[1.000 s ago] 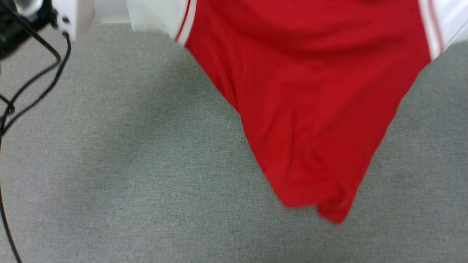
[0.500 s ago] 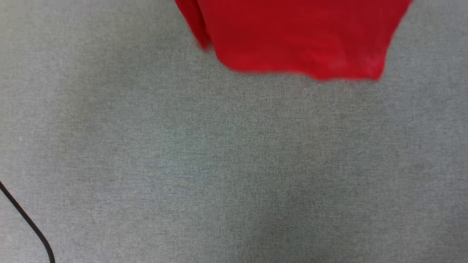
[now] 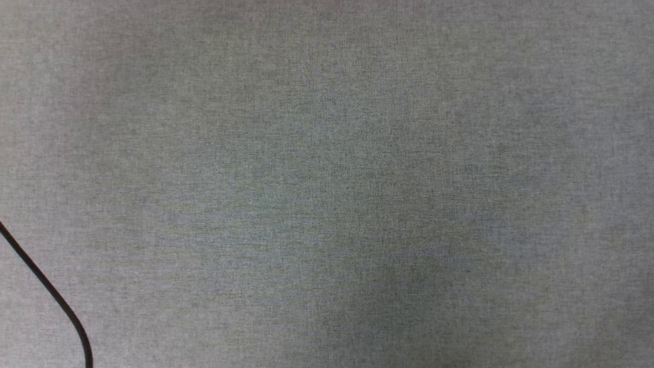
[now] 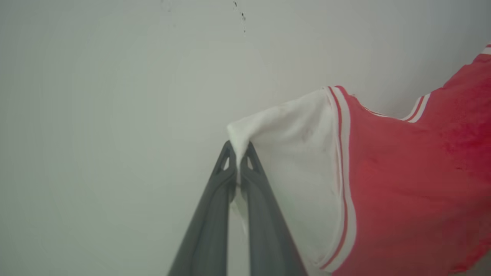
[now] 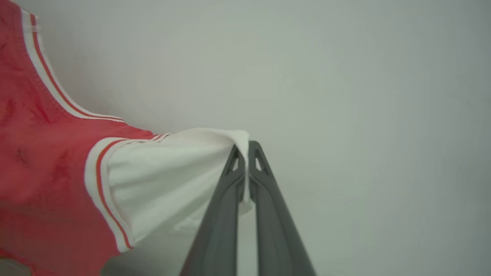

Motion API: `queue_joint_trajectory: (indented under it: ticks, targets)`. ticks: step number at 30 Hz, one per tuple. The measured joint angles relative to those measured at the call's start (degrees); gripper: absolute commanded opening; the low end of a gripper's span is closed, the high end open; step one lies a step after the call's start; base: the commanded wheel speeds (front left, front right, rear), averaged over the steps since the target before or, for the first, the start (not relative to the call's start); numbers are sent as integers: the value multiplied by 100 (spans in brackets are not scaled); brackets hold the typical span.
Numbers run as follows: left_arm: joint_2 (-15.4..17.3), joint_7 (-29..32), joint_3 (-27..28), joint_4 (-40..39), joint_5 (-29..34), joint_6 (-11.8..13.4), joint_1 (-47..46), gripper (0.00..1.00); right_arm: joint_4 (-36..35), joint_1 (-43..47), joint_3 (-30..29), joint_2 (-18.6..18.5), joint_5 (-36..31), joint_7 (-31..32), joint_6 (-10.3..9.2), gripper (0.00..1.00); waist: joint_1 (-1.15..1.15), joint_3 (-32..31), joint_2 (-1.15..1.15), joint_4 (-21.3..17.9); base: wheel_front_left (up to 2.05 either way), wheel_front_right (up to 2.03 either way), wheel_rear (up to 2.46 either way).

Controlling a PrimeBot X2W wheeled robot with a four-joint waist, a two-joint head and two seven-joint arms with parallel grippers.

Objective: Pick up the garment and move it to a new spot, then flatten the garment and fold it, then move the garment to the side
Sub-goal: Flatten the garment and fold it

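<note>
Left gripper (image 4: 238, 148): fingers pressed together, pinching the outer edge of one white sleeve (image 4: 291, 153) of the garment (image 4: 402, 184). Striped trim sits between the white and the red. From this gripper the red body runs off sideways, judged to be toward the other arm

Right gripper (image 5: 245, 148): likewise closed tight, clamped on the edge of the other white sleeve (image 5: 168, 172), with the red body running off the opposite way

The garment is thus strung between the two grippers, one at each of its outer ends, held up in front of a pale wall (image 4: 115, 96). Its long axis for the coming move runs sleeve to sleeve. Neither arm is nearer, since both already hold cloth

Head view: grey carpet-like surface (image 3: 327, 184) and a black cable (image 3: 51, 294). Where either lies from the garment's hem cannot be told

Judgement: carrying stage, with the lay-down not yet done. A flat landing likely depends on keeping the sleeve line taut and level while both arms lower together
</note>
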Motion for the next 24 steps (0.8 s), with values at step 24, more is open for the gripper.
queue_joint_trajectory:
  ticks: [24]
  targets:
    - [174, -1121, -357, -806, -1179, 345, 5217, 0, -152, 4002, 1995, -216, 1798, -1261, -1, 0, 0, -1008, 0, 5, 0, 0, 0]
